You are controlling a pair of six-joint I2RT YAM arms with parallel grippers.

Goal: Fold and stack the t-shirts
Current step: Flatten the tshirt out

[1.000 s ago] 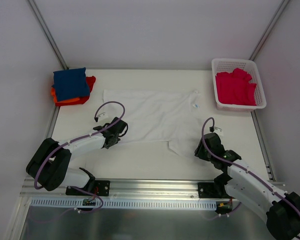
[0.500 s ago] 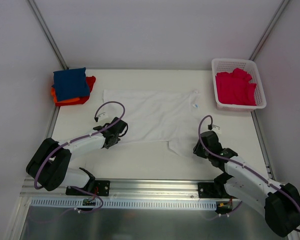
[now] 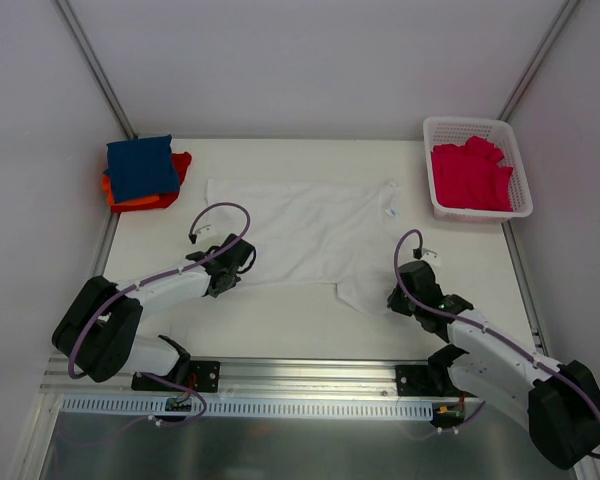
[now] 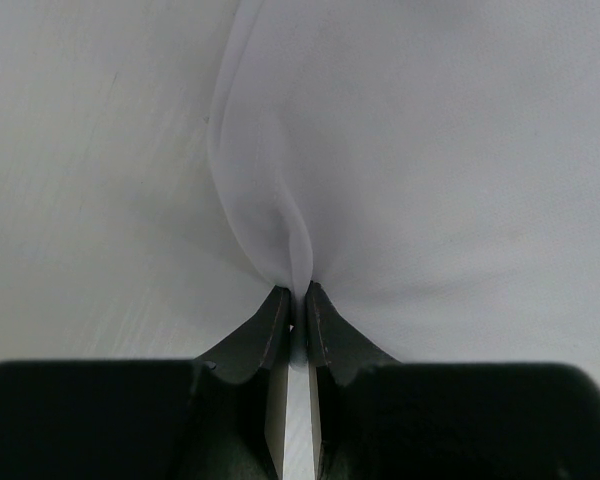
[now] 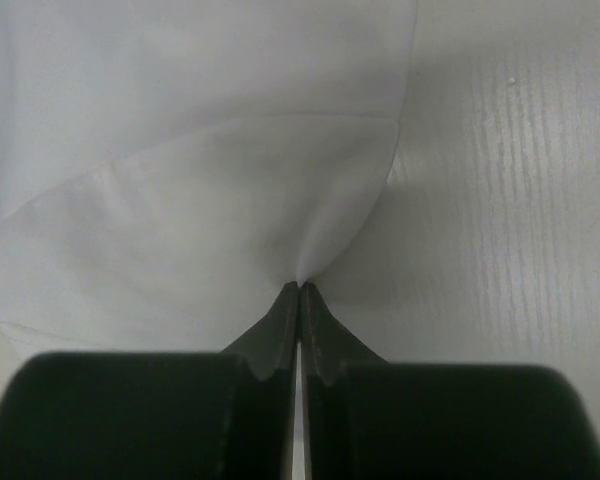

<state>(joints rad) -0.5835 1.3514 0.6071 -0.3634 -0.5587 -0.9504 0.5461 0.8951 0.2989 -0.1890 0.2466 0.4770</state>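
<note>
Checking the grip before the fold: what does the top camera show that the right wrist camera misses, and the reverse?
Top only: the navy t-shirt stacked on an orange-red one, the basket holding crimson-pink t-shirts, and the left hand at the cloth's near edge. Right wrist only: the right hand shut tight on a pinched edge. Both: the white t-shirt lying spread.
</note>
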